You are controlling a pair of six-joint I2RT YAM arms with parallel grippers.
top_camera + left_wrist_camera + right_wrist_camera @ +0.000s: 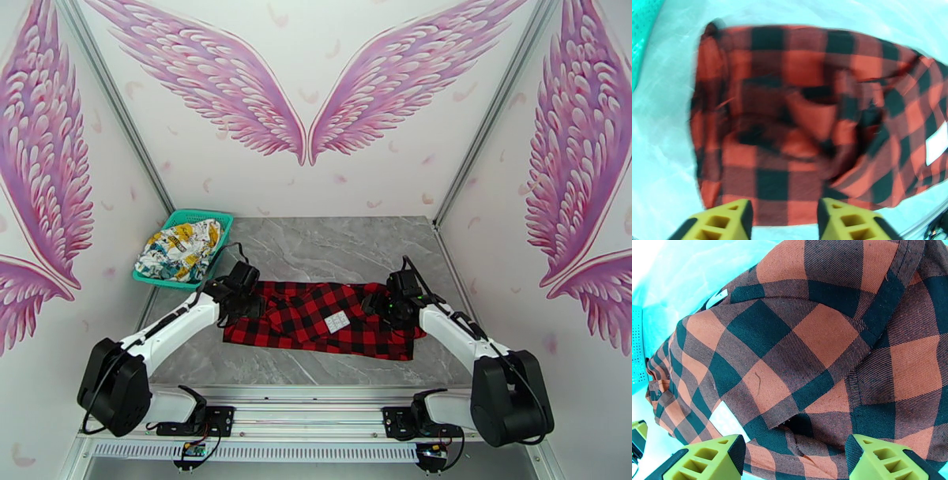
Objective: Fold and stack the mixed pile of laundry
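Now: plaid [320,320], soft twill rectangle, rumpled on marbled table [316,245]. Left gripper [784,209] and right gripper [796,445] spread apart, grasping nothing. Mesh basket [209,215] holds bunched white print [180,249].

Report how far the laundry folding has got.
Done: the plaid garment is out on the table, roughly flat. In hand: the left gripper and right gripper sit open over its two ends; no neat fold yet. Left: folding it, then the white printed garment, lying in the teal basket, and stacking both.
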